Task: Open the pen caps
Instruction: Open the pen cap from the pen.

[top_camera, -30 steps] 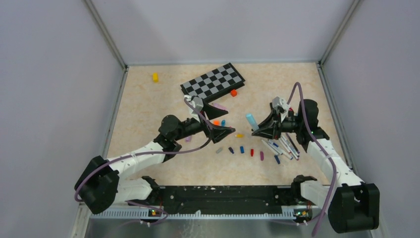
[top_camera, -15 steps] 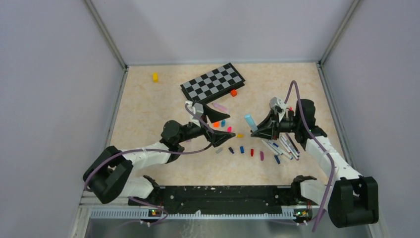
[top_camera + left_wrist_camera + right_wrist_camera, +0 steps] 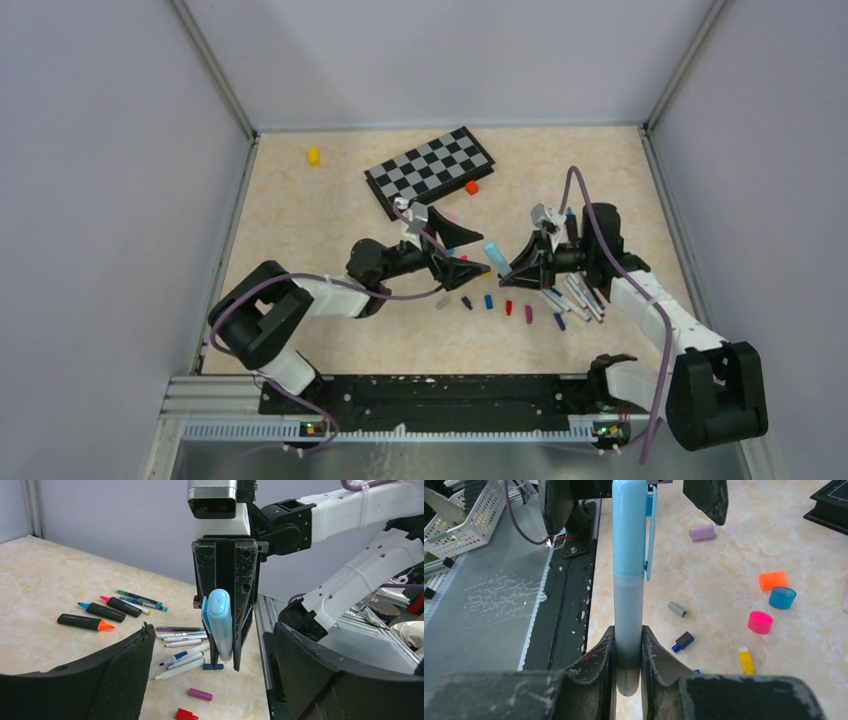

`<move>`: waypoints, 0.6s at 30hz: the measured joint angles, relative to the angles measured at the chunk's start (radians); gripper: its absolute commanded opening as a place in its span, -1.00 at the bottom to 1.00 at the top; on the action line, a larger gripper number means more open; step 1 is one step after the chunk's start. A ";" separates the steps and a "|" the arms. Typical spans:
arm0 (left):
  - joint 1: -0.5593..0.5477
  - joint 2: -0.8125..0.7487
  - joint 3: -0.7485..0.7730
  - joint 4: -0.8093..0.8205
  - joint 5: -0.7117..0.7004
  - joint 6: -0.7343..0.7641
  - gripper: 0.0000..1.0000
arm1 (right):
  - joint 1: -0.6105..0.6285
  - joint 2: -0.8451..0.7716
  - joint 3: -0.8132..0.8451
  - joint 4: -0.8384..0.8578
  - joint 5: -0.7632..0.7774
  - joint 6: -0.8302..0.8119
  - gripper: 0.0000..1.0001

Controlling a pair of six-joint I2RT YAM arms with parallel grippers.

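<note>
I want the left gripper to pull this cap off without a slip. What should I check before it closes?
1. Hold: right gripper shut on the light blue pen: ok.
2. The cap fully seated on the pen: ok.
3. The left gripper open wider than the cap: ok.
4. Cap centred between the left fingers in the left wrist view: ok.
5. Cap far enough between those fingers to grip: cannot tell.
</note>
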 measured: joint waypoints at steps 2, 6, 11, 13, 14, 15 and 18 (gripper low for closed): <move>-0.004 0.028 0.011 0.023 0.001 -0.023 0.47 | 0.006 0.003 0.000 -0.005 0.002 -0.005 -1.00; -0.014 0.085 0.045 0.059 0.012 -0.068 0.15 | 0.018 0.008 0.000 -0.015 0.005 -0.011 -1.00; -0.039 0.129 0.082 0.076 0.024 -0.106 -0.53 | 0.022 0.009 0.000 -0.018 0.009 -0.012 -1.00; -0.046 0.132 0.087 0.076 0.021 -0.111 -0.95 | 0.022 0.009 0.000 -0.018 0.001 -0.017 -1.00; -0.046 0.132 0.088 0.079 0.026 -0.116 -1.00 | 0.022 0.009 0.000 -0.019 0.001 -0.017 -1.00; -0.045 0.132 0.088 0.080 0.026 -0.122 -1.00 | 0.022 0.009 0.001 -0.017 0.002 -0.018 -1.00; -0.045 0.131 0.088 0.080 0.020 -0.122 -1.00 | 0.022 0.011 0.002 -0.016 0.001 -0.017 -1.00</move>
